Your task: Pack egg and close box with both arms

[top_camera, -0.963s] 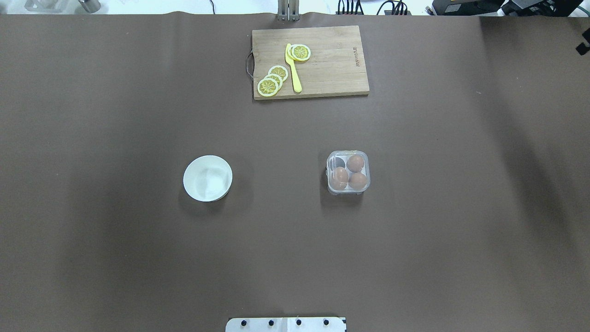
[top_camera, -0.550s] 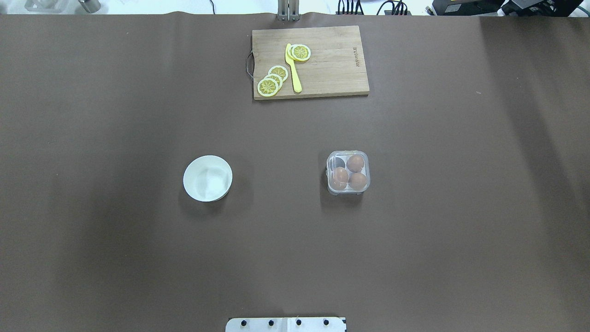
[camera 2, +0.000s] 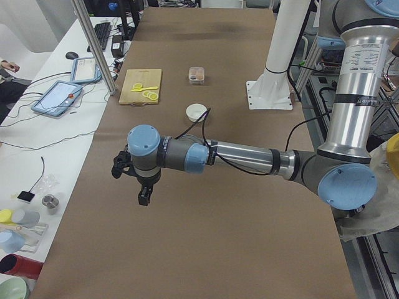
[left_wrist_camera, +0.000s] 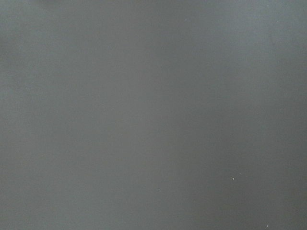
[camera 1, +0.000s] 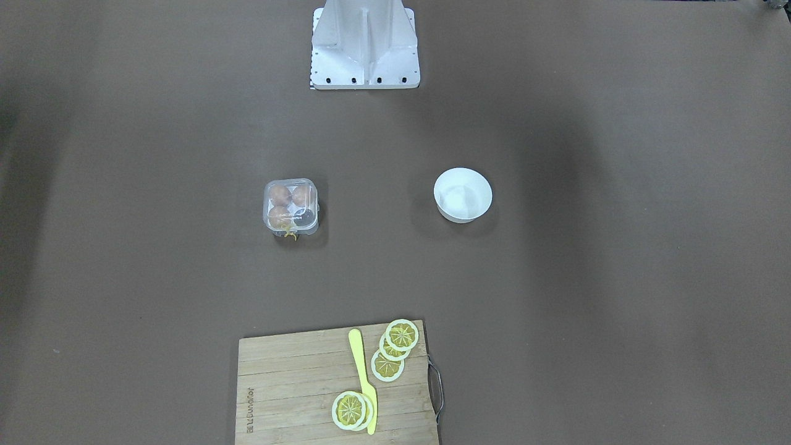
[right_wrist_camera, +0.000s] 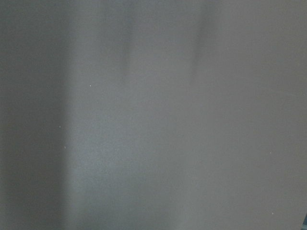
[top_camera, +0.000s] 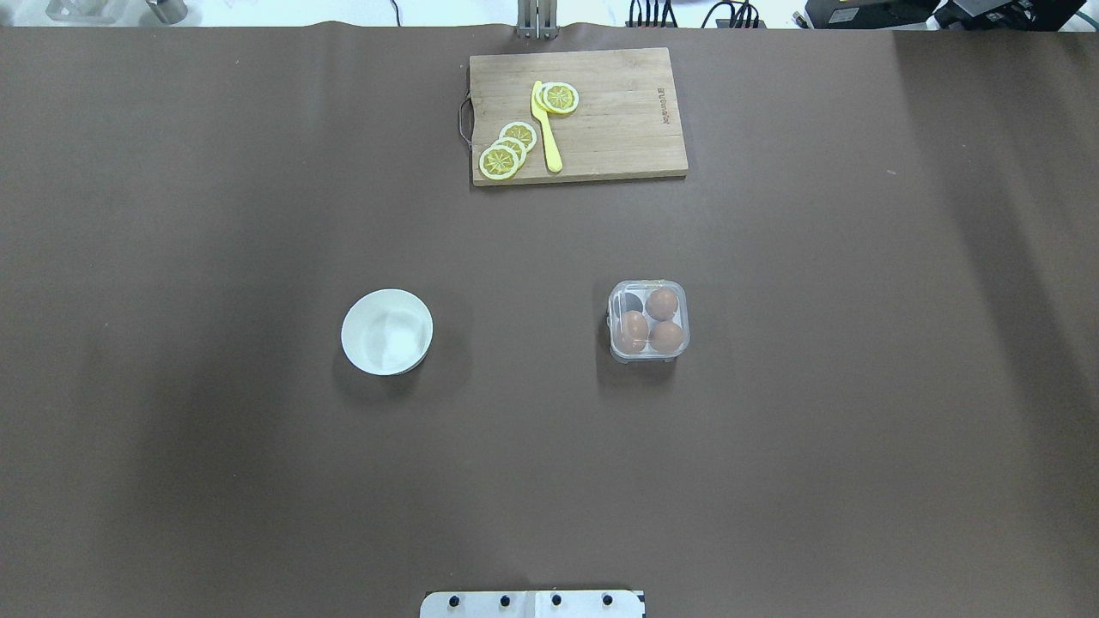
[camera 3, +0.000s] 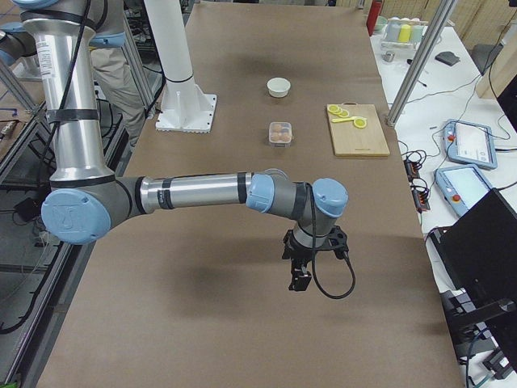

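Observation:
The box [top_camera: 648, 320] stands right of the table's middle with its see-through lid down over the tray; it also shows in the front view [camera 1: 291, 206]. Three like brown eggs [top_camera: 662, 304] fill three cells, and the fourth cell [top_camera: 633, 301] is dark and empty. I cannot tell which egg is the task's. My left gripper [camera 2: 143, 199] hangs over bare table far to the left of the bowl. My right gripper [camera 3: 300, 283] hangs over bare table far to the right of the box. Both show only in side views, so I cannot tell whether they are open or shut. Both wrist views show only brown cover.
A white bowl [top_camera: 387, 331] stands left of the box. A wooden cutting board [top_camera: 618, 129] with lemon slices [top_camera: 506, 150] and a yellow knife [top_camera: 546, 129] lies at the far edge. The white stand [camera 1: 364, 43] rises at the robot's side.
A black piece of the right arm at the overhead view's right edge has left that view. Box, eggs, bowl and board have not moved.

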Tool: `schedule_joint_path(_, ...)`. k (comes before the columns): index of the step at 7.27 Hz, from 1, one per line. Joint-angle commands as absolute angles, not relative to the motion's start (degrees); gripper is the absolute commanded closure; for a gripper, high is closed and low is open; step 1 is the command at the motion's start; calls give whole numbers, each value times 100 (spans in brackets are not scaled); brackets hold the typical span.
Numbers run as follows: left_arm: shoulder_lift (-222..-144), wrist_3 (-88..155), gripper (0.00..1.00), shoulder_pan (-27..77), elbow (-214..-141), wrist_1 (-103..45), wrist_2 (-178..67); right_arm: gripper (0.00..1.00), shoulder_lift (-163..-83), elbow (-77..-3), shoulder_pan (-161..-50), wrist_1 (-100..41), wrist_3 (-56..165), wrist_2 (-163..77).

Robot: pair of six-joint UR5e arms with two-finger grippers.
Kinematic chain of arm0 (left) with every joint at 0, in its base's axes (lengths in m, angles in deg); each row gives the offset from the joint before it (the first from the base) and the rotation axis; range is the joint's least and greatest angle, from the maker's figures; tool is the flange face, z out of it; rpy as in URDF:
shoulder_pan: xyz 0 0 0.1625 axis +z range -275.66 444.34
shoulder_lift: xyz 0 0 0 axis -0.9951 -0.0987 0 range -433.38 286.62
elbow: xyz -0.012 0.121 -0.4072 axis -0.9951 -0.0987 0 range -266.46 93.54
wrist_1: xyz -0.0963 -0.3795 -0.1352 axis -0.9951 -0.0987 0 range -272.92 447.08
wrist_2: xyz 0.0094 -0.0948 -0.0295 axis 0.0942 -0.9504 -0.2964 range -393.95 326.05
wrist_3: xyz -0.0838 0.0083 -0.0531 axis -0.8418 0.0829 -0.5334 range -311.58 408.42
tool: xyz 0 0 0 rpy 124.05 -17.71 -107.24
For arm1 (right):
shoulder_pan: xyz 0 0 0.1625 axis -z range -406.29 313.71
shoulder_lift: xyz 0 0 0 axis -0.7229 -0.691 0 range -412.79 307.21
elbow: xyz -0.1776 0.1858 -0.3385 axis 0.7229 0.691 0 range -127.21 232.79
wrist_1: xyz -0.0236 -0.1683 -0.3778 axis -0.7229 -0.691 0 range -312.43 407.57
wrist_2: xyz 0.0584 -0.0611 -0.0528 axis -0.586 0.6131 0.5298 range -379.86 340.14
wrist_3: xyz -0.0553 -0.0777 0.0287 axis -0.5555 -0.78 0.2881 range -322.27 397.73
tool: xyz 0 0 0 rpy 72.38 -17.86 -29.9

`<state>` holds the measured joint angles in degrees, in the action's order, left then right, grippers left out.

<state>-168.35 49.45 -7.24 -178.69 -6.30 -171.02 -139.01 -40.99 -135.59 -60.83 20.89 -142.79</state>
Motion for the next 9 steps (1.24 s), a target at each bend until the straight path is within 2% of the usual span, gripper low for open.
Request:
schedule_joint_path(1,-16305,4930,2,-724,-18007,-1124,-17158,0,-14007,-4406,-13559,-6210,2103,-14273)
schedule_joint_path(6,-16241,4903,2,-716,-17990,-1162,-17115,0,-14007,-4564,-13647,-6211,2103,-14317)
schedule_joint_path(9,-16250,4938,2,-698,-17585,-1293,-17115,0,-13989,-4503,-13638,-6553,2094,-14282)
